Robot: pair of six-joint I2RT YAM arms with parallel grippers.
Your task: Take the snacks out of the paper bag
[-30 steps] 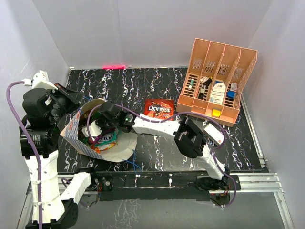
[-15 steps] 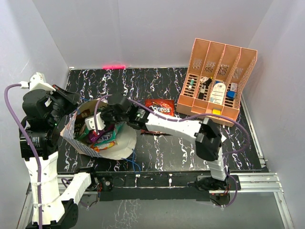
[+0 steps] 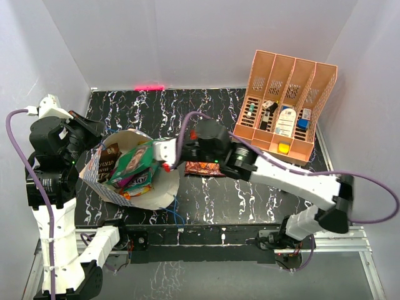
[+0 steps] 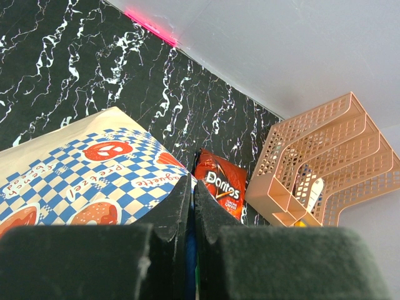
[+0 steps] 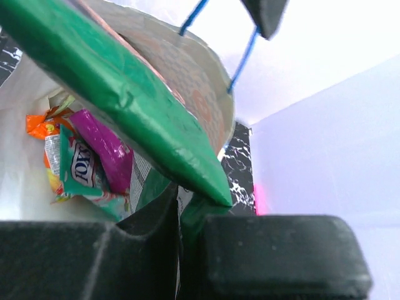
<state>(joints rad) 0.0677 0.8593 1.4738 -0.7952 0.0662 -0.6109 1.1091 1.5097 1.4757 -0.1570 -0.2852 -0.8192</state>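
The table had a black top with white marble-style veining. Three items rested directly on it. The paper bag sat at the left, tipped, with its checked outside toward the near edge. The red-brown chip bag lay flat near the centre, just beside the paper bag. The salmon-orange file rack stood at the right rear, near the chip bag.

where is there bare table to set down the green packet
Bare table behind the Doritos bag, between paper bag and orange rack; also the near edge right of the paper bag. Crowded at the bag's mouth, where the right fingers hold the green packet.
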